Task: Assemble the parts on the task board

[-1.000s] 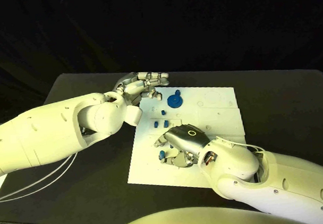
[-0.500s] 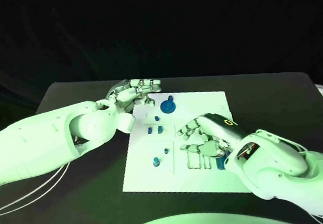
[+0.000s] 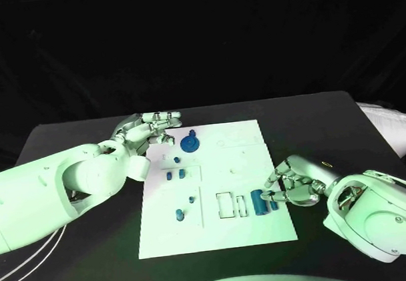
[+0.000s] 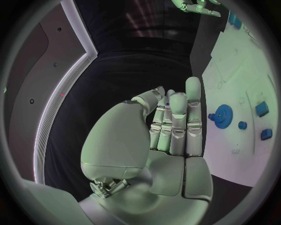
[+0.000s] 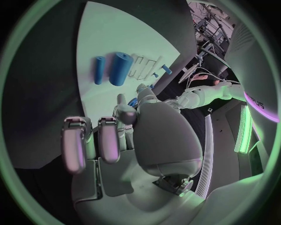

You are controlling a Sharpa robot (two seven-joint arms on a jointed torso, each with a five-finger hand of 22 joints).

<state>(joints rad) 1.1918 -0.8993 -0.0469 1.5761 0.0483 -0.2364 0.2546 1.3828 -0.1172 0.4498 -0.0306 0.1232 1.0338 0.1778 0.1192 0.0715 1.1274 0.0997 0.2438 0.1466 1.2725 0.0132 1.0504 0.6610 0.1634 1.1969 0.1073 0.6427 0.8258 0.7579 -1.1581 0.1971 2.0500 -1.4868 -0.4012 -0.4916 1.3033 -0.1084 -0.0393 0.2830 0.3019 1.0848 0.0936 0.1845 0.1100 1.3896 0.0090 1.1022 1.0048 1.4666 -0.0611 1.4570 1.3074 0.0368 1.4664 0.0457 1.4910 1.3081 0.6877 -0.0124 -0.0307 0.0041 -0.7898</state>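
The white task board (image 3: 222,236) lies mid-table. On it are a blue gear (image 3: 190,143) (image 4: 223,113), small blue parts (image 3: 175,174) and two blue cylinders (image 3: 258,201) (image 5: 121,69) lying side by side. My left hand (image 3: 149,128) (image 4: 170,131) hovers at the board's far left corner, fingers straight and together, thumb against them. A blue speck shows at its thumb tip; whether that is a part is unclear. My right hand (image 3: 290,184) (image 5: 131,122) is at the board's right edge beside the cylinders. It holds nothing between thumb and finger.
Two empty slots (image 3: 231,204) sit left of the cylinders. More small blue parts (image 3: 184,206) stand near the board's left side. A white bag (image 3: 400,121) lies at the table's right edge. Black tabletop surrounds the board.
The camera has shifted. My right hand has moved from the board's near left, over the slots, to the right edge beside the cylinders. The left hand has kept its place by the gear.
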